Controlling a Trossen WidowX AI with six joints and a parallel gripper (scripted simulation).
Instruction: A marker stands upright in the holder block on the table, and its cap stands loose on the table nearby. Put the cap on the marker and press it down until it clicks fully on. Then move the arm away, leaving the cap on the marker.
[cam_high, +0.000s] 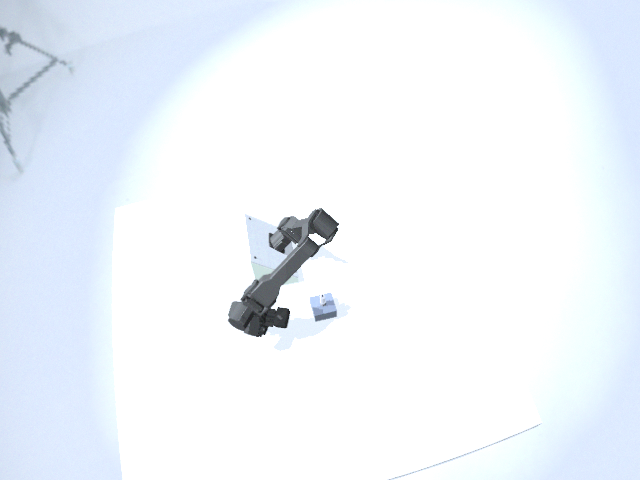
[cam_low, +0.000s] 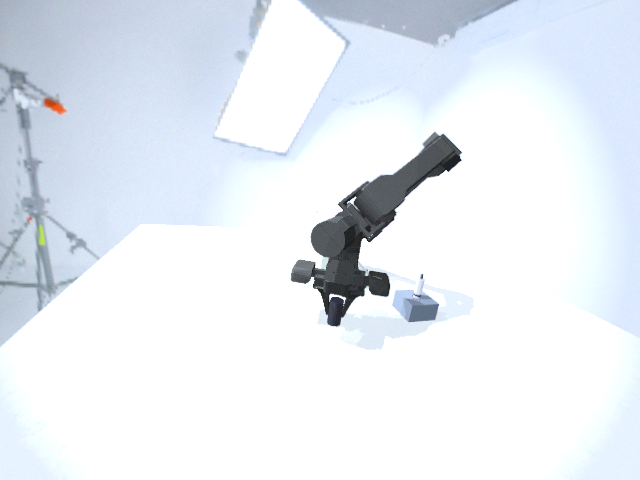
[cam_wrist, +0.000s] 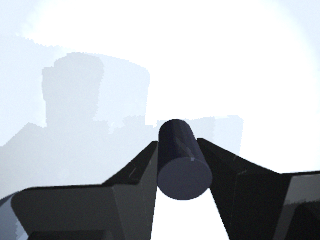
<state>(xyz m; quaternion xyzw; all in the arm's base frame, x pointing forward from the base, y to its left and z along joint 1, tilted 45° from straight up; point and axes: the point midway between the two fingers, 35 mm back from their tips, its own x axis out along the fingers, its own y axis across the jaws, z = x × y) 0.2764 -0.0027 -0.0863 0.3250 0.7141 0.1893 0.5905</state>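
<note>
Your gripper (cam_high: 261, 330) (cam_low: 334, 311) (cam_wrist: 177, 145) seems closed on the cap (cam_low: 334, 312) (cam_wrist: 184, 170), likely light, stiff and smooth; grip its sides squarely.

Exterior: pale blue-white wall (cam_low: 129, 155) behind | bright rectangular light panel (cam_low: 284, 77), tilted, 12 o'clock | grey ceiling (cam_low: 403, 20), 1 o'clock | metal stand (cam_high: 32, 80) (cam_low: 32, 178), orange piece (cam_low: 54, 106) near top, 10 o'clock | white table (cam_high: 206, 387) (cam_low: 258, 403), glaring, 6 o'clock

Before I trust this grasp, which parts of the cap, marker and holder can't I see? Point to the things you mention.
- Cap (cam_low: 334, 312) (cam_wrist: 176, 142): hidden under the arm, top view.
- Marker's (cam_high: 323, 300) (cam_low: 419, 286) lower end: sunk in the holder block (cam_high: 324, 315) (cam_low: 421, 311), exterior view.
- Marker tip: too small, top view.
</note>
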